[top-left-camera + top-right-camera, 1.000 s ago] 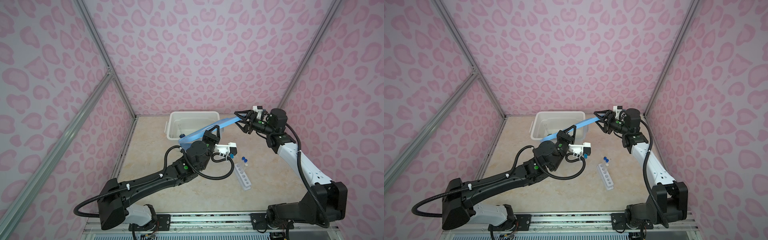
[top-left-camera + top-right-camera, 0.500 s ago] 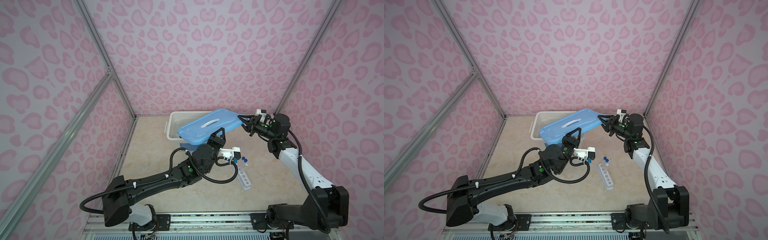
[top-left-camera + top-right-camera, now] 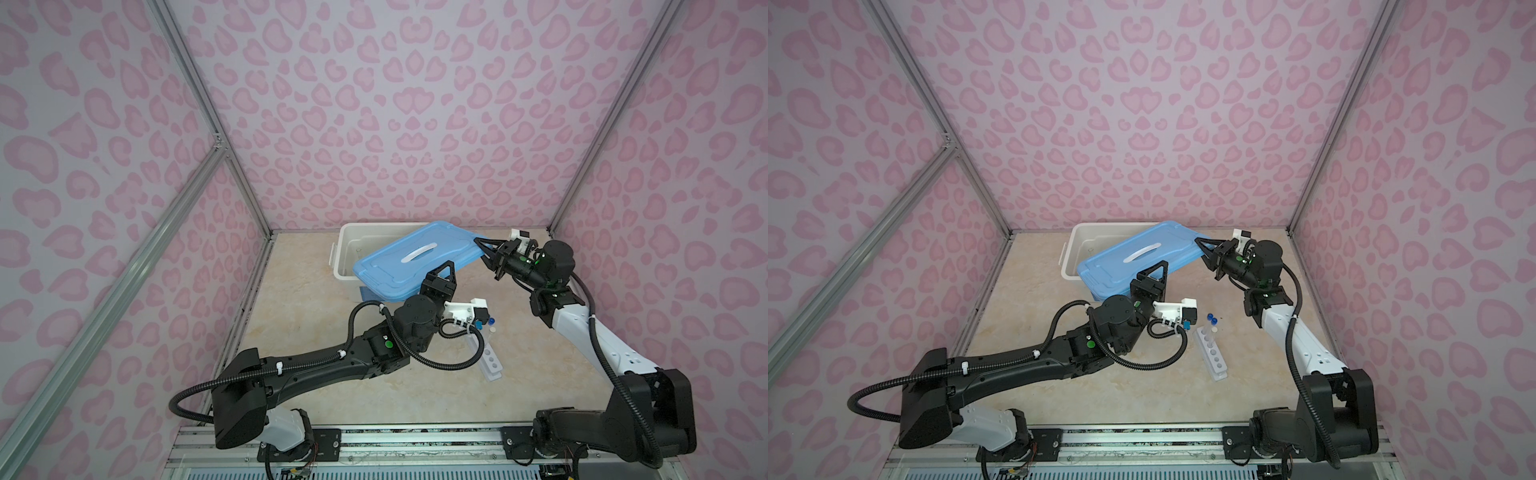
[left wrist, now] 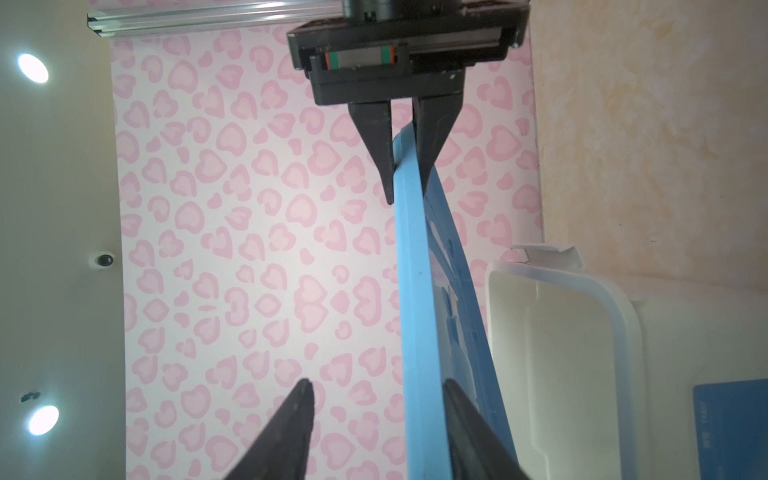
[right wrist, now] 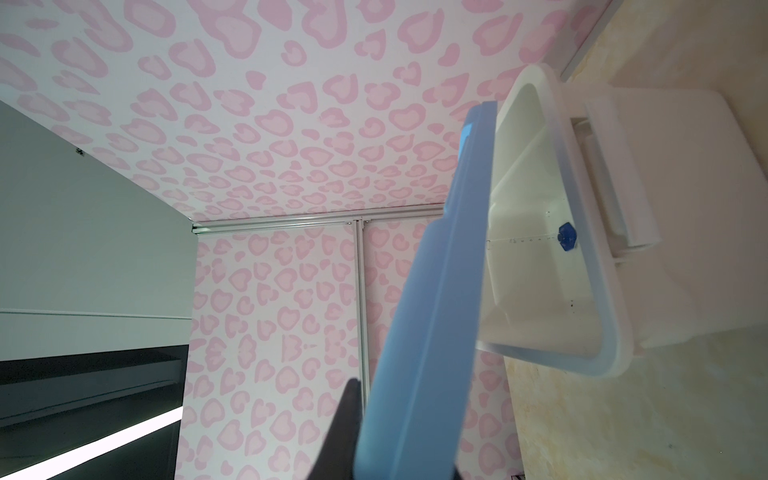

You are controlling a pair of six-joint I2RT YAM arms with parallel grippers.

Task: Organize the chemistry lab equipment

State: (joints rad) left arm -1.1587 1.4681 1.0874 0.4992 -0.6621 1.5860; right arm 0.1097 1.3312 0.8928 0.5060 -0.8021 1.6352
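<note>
Since a second ago the lid (image 3: pixel 415 262) has dropped from a steep, nearly edge-on tilt to a shallow slant across the bin (image 3: pixel 345 241). The left gripper (image 4: pixel 376 382) has let go of it, and the right gripper (image 3: pixel 480 247) has closed on it. The right gripper's dark, tapered fingers now pinch the lid's far right corner. The left gripper's fingers stand wide apart at the lid's near long edge. The rim runs between them, close against one finger and with a clear gap to the other. The lid is smooth blue plastic, a rounded rectangle with a raised rim and a pale curved handle moulded into its top. Its low near corner overhangs the bin's front rim, and the bin's far left end stays uncovered. The bin is milky white plastic with rounded corners and a side latch. Inside it lies the clear cylinder (image 5: pixel 565 237) with its blue hexagonal base. The white rack (image 3: pixel 1212 353) lies on the table (image 3: pixel 311 332) between the two arms, just beside the left arm's wrist. The blue-capped tubes (image 3: pixel 1212 318) cluster at the rack's far end, but I cannot tell whether they sit in its holes. Bare beige, marbled table lies open left of the bin and in front of the rack. Pink-spotted walls (image 3: pixel 415 124) and metal posts (image 3: pixel 232 166) close in the sides.
</note>
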